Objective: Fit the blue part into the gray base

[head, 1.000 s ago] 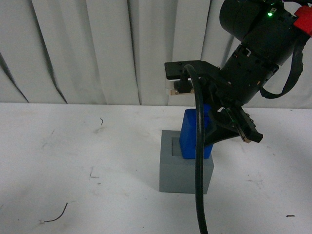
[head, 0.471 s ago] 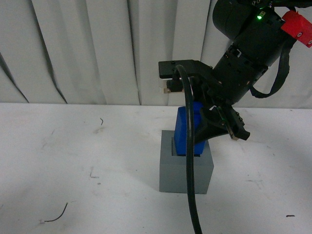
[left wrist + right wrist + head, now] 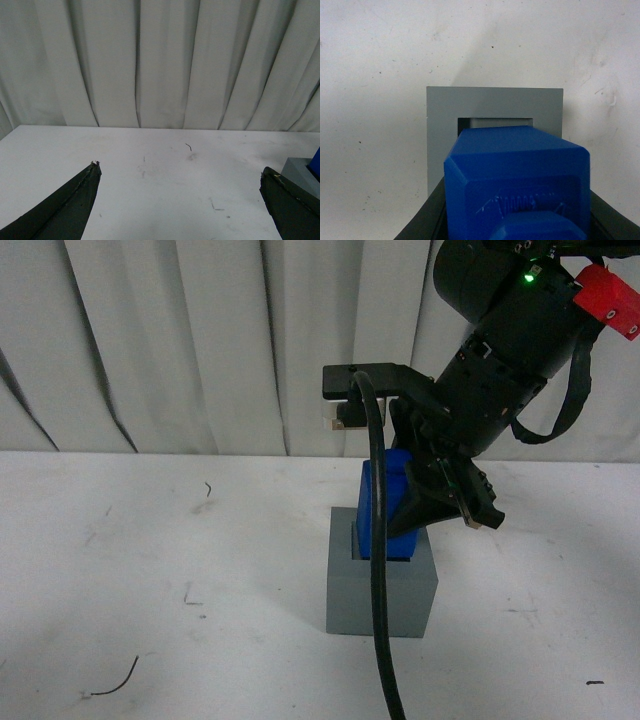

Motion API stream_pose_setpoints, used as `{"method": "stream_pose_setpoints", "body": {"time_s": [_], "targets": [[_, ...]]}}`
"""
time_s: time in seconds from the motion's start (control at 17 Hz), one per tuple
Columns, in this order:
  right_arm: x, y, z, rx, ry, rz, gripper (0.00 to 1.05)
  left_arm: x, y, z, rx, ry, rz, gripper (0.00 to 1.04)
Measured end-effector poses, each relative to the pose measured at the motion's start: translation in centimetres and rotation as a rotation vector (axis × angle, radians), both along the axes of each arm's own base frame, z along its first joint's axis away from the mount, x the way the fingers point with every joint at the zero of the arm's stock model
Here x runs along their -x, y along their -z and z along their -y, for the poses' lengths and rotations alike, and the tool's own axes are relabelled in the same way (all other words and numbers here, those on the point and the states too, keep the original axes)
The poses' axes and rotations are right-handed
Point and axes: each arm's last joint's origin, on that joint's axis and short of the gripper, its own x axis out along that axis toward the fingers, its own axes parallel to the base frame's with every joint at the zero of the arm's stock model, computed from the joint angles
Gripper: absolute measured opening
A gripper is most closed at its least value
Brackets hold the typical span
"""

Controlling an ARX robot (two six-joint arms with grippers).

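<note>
The blue part [image 3: 397, 485] is held in my right gripper [image 3: 425, 505], which is shut on it. Its lower end sits at the square recess in the top of the gray base [image 3: 380, 595], leaning slightly. In the right wrist view the blue part [image 3: 515, 175] fills the space between the dark fingers [image 3: 427, 222], with the gray base [image 3: 445, 115] and a strip of its recess [image 3: 495, 121] beyond it. My left gripper [image 3: 180, 200] is open and empty over the table, well left of the base [image 3: 300, 170]. A sliver of the blue part [image 3: 316, 159] shows at that view's edge.
The gray base stands on a white table [image 3: 150, 570] in front of a pale curtain [image 3: 200, 340]. A black cable [image 3: 378, 620] hangs from the right arm across the front of the base. Small dark wire scraps [image 3: 112, 684] lie on the table at front left.
My right gripper has moved the blue part slightly to the left over the recess. The base has not moved.
</note>
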Motion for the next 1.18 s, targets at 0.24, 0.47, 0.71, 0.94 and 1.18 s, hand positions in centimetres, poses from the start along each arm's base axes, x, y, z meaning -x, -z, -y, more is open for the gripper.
{"method": "stream_pose_setpoints", "body": {"time_s": [0.24,0.47,0.71,0.94,1.18], "targets": [[0.4,0.7,-0.3,0.027,0.032,-0.011,0.47,0.0,0.0,0.0,0.0,0.0,0.0,0.98],[0.5,0.9,-0.3,0.029,0.028,-0.014,0.53,0.0,0.0,0.0,0.0,0.0,0.0,0.98],[0.7,0.9,-0.2,0.03,0.004,-0.035,0.96,0.0,0.0,0.0,0.0,0.0,0.0,0.98],[0.5,0.7,0.4,0.005,-0.037,-0.029,0.98,0.0,0.0,0.0,0.0,0.0,0.0,0.98],[0.5,-0.3,1.2,-0.013,-0.03,0.022,0.98,0.0,0.0,0.0,0.0,0.0,0.0,0.98]]}}
